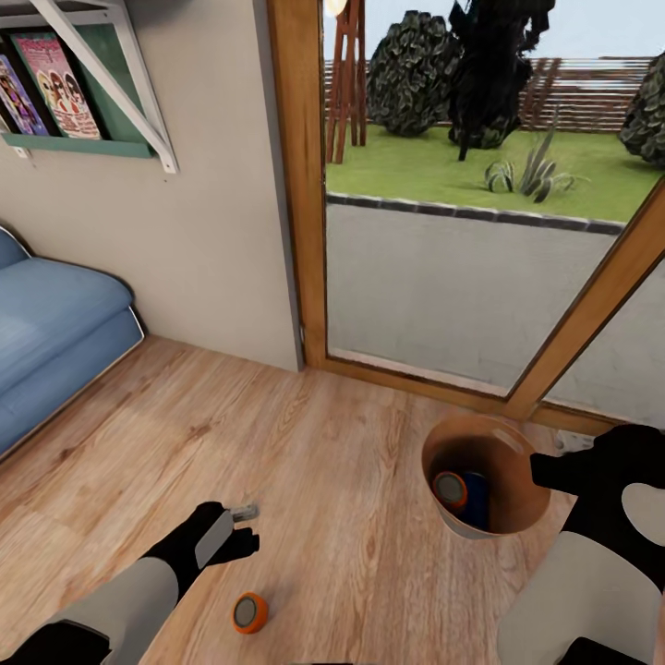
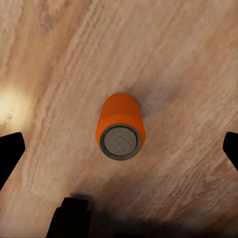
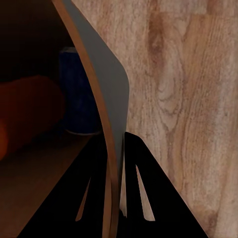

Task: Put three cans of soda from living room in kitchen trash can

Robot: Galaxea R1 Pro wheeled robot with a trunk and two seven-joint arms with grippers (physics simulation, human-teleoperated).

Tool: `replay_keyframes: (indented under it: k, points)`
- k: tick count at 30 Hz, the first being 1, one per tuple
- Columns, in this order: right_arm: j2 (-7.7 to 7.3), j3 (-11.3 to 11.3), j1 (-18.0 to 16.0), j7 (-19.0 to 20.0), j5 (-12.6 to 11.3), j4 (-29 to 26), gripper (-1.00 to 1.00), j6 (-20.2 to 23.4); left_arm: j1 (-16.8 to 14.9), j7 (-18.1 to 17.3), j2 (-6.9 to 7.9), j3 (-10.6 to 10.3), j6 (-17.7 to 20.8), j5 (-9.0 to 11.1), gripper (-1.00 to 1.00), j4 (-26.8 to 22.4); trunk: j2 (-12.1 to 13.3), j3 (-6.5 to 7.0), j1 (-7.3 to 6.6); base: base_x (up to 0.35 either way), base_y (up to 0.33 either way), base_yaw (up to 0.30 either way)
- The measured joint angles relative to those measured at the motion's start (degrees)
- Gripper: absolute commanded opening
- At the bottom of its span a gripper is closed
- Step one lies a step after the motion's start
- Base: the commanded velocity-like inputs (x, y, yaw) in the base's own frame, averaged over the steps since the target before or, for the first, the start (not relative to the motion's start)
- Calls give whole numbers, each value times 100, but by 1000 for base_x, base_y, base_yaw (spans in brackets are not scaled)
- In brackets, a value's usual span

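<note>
Two orange soda cans counted. One can (image 1: 249, 612) lies on the wood floor (image 1: 351, 462) at 6 o'clock, grey end up toward the camera. Left gripper (image 2: 119, 148) hangs over it, fingers spread wide, not touching. Second can (image 1: 450, 489) sits inside the copper trash can (image 1: 517, 517) at 4 o'clock, beside one dark blue object (image 1: 476, 499). Right gripper (image 3: 115, 188) pinches the bin's rim, fingers narrow. Blue sofa (image 1: 55, 342) at 9 o'clock; wood-framed glass door (image 1: 462, 203) at 1 o'clock.
</note>
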Motion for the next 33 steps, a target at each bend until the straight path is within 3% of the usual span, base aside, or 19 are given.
replay_keyframes:
  k: [11, 25, 33]
  points:
    - [-7, 4, 0, 0, 1, 0, -100, 0, 7, 0, 4, 1, -6, 5, 100, 28, 0, 0, 0, 0, 0, 0]
    - [-8, 1, -1, -1, 2, 0, -100, -1, 59, 0, -18, 1, -111, 6, 100, 29, -560, -251, 307, 0, 0, 0]
    - [-8, -2, 3, -1, 2, 0, -100, 0, 61, 0, -33, 1, -161, 2, 100, 35, -561, -251, 308, 0, 0, 0]
